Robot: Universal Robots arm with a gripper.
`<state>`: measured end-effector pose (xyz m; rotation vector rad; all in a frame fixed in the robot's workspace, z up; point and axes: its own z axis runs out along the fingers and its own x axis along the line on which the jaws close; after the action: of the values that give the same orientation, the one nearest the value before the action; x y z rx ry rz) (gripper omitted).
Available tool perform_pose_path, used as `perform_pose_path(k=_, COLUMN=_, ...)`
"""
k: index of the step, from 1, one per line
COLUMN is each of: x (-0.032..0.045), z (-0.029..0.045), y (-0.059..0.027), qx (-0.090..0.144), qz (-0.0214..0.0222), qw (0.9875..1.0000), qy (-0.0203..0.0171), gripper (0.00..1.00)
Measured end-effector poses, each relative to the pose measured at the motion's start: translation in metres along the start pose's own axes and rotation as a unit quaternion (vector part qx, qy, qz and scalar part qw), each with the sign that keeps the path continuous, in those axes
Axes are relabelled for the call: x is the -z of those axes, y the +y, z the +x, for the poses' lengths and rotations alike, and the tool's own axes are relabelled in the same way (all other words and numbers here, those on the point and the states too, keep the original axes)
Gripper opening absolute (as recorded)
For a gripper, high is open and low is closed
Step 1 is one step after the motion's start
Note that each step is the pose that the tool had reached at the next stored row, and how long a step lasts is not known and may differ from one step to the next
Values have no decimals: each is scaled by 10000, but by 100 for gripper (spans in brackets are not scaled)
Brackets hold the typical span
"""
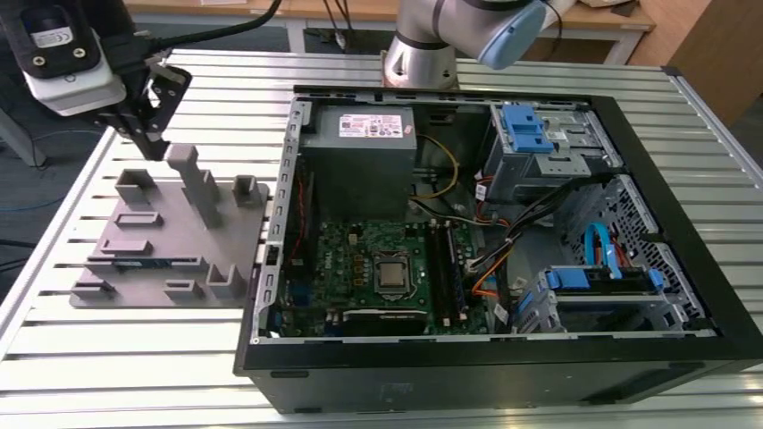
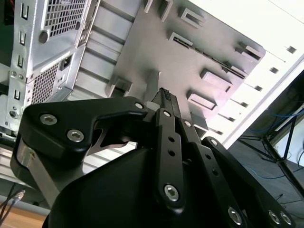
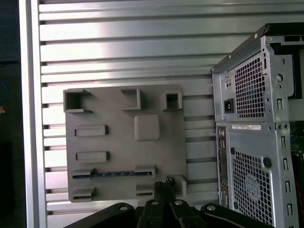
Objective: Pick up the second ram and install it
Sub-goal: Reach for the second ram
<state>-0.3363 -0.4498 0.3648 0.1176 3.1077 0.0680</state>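
The second ram (image 3: 114,174) is a thin dark blue-green stick standing on edge in a slot of the grey fixture plate (image 3: 118,142). In the exterior view the ram (image 1: 149,262) lies near the plate's front. My gripper (image 1: 152,150) hangs above the plate's far end, well apart from the stick. Its black fingertips (image 3: 165,184) are pressed together with nothing between them, and the gripper (image 2: 164,94) looks shut in both wrist views. The open computer case (image 1: 501,349) lies to the exterior view's right, with the motherboard's memory slots (image 1: 448,268) beside the processor socket.
The fixture plate (image 1: 167,237) carries several upright grey blocks, the tallest (image 1: 191,183) just below my gripper. The case's rear wall (image 3: 251,142) stands close beside the plate. The slatted metal table (image 1: 120,357) extends around both. Cables and drive cages fill the case's far side.
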Motion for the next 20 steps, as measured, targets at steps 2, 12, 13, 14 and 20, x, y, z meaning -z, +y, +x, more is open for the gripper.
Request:
perform_pose_path(k=2, x=-9, z=27, y=-17, qx=0, qz=0, qw=10000, qy=0, gripper=11)
perform_pose_path(k=12, x=-53, z=159, y=-109, qx=0, qz=0, qw=10000, qy=0, gripper=11)
perform_pose_path(k=13, x=-61, z=170, y=-121, qx=0, qz=0, qw=10000, qy=0, gripper=11)
perform_pose_path(k=14, x=-69, z=183, y=-133, qx=-1, qz=0, qw=10000, qy=0, gripper=11)
perform_pose_path(k=20, x=-132, z=241, y=-200, qx=0, qz=0, qw=10000, qy=0, gripper=11)
